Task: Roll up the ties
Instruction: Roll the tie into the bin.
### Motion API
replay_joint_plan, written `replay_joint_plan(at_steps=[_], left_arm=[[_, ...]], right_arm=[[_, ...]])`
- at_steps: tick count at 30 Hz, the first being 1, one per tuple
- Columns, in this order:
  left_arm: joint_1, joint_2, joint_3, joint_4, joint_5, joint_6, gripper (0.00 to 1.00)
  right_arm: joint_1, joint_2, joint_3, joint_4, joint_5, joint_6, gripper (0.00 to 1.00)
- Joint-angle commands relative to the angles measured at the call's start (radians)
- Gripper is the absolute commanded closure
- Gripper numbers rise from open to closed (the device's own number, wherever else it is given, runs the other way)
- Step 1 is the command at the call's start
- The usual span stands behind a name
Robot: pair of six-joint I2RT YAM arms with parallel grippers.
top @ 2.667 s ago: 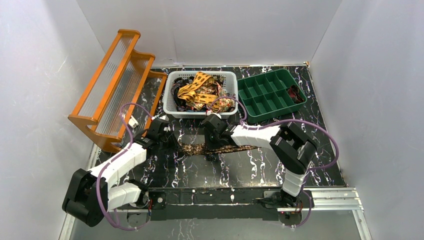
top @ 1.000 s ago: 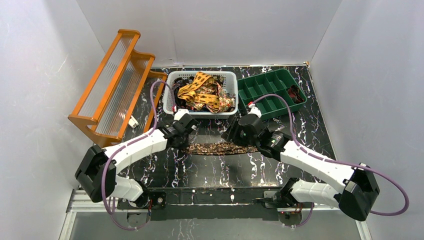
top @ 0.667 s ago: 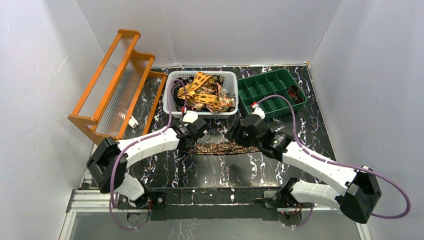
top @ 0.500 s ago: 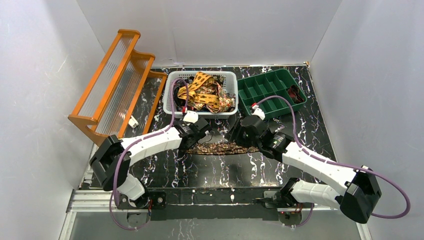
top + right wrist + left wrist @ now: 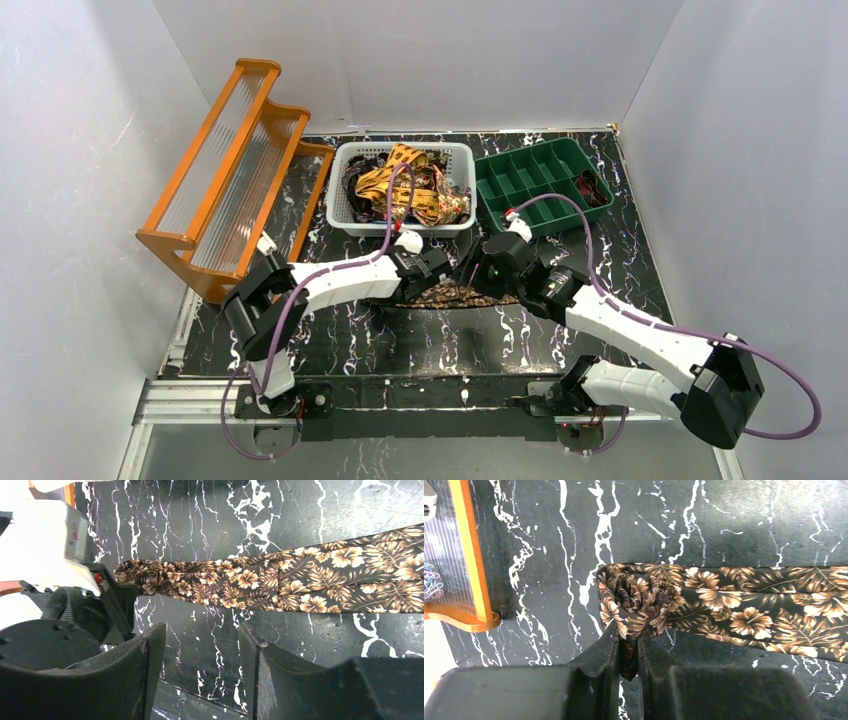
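A dark brown tie with tan flowers [image 5: 744, 605] lies flat along the black marble table. Its left end is wound into a small roll [image 5: 639, 602]. My left gripper [image 5: 628, 645] is shut on that rolled end. In the top view the left gripper [image 5: 432, 277] sits over the tie [image 5: 455, 294] near the table's middle. My right gripper [image 5: 200, 645] is open and empty, hovering above the table just in front of the flat tie [image 5: 280, 582]. In the top view the right gripper [image 5: 484, 275] is close beside the left one.
A white basket [image 5: 340, 200] holding several more ties [image 5: 410, 192] stands behind the grippers. A green divided tray [image 5: 540, 195] is at the back right. An orange slatted rack [image 5: 225, 170] leans at the left; its edge shows in the left wrist view [image 5: 471, 555].
My left gripper has turned while holding the tie, rolling its left end; the flat part is shorter. My right arm swung out to the right, then stayed near the tie's right part.
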Motion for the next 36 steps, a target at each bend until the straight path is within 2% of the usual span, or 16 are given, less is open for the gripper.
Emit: replay_joint_plan(at_steps=[1, 4, 8, 11, 16, 20, 24, 31, 36], left_arm=[[-0.034, 0.041, 0.053, -0.035, -0.052, -0.058, 0.97], [-0.041, 0.071, 0.07, -0.022, -0.027, -0.078, 0.86], [-0.043, 0.083, 0.077, 0.066, 0.062, -0.057, 0.76], [-0.042, 0.071, 0.061, 0.164, 0.152, -0.041, 0.6], [-0.041, 0.074, 0.055, 0.248, 0.25, -0.028, 0.54], [-0.039, 0.039, 0.062, 0.265, 0.26, -0.036, 0.48], [-0.031, -0.059, 0.056, 0.269, 0.245, -0.033, 0.42], [0.033, -0.306, -0.096, 0.264, 0.245, -0.023, 0.32], [0.21, -0.481, -0.261, 0.279, 0.353, -0.004, 0.26]], right_arm=[[-0.008, -0.046, 0.007, -0.034, 0.054, 0.015, 0.34], [-0.01, -0.063, 0.0, -0.051, 0.068, 0.018, 0.31], [-0.012, -0.09, -0.026, -0.064, 0.081, 0.028, 0.28], [-0.018, -0.104, -0.038, -0.075, 0.085, 0.03, 0.26], [-0.025, -0.114, -0.047, -0.099, 0.081, 0.03, 0.24], [-0.029, -0.106, -0.051, -0.09, 0.046, 0.023, 0.23], [-0.033, -0.091, -0.068, -0.02, -0.017, -0.012, 0.21], [-0.036, 0.008, -0.07, 0.244, -0.19, -0.256, 0.15], [-0.021, 0.172, -0.044, 0.517, -0.411, -0.578, 0.08]])
